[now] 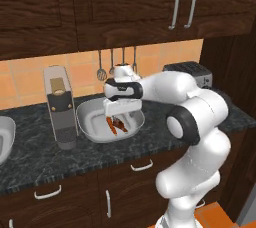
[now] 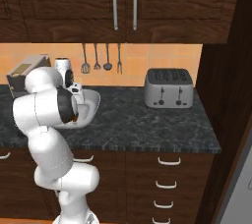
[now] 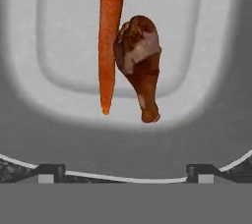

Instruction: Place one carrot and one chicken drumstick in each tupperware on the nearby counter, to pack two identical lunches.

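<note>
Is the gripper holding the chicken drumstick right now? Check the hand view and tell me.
No: the gripper stands open with its tips wide apart, and the chicken drumstick lies free beside the carrot in the tupperware.

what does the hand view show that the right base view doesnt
Hand view: a carrot and a drumstick lying side by side, touching, in the tupperware, with the hand open above them. Right base view: the toaster and hanging utensils; the arm hides the food. Both: that tupperware and the counter.

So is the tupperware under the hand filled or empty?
Filled: the tupperware holds one carrot and one chicken drumstick, lying side by side and touching.
</note>
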You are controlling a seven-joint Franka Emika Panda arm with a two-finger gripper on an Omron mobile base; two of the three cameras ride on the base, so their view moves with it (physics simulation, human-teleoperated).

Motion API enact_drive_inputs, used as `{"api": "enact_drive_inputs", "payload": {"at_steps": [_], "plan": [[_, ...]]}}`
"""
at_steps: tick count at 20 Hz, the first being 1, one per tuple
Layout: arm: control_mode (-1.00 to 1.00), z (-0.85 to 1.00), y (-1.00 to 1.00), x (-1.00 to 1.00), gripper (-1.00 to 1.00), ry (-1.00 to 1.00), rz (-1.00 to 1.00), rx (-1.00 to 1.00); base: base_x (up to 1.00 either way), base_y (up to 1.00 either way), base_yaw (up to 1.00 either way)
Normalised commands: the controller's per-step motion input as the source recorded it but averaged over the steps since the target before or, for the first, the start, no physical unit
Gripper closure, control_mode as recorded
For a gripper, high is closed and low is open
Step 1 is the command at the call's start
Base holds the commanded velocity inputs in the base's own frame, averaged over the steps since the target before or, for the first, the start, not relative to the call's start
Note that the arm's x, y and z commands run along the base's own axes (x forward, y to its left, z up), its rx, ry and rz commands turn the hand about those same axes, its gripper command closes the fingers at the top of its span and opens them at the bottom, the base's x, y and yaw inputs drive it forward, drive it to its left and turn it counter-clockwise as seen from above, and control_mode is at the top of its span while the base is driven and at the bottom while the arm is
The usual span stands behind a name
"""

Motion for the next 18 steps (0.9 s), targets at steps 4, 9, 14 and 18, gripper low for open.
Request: {"api": "enact_drive_inputs", "payload": {"at_steps": [4,9,14,18], "plan": [[-1.0,0.06,-0.69,-1.0,-1.0,-0.1,-0.18,0.1,0.0,0.0,0.0],[-1.0,0.67,-0.4,-0.93,-1.0,0.01,-0.01,-0.06,0.0,0.0,0.0],[-1.0,0.67,-0.34,-1.0,-1.0,-0.06,0.0,-0.06,0.0,0.0,0.0],[-1.0,0.39,-0.74,-1.0,-1.0,-0.15,0.0,-0.01,0.0,0.0,0.0]]}}
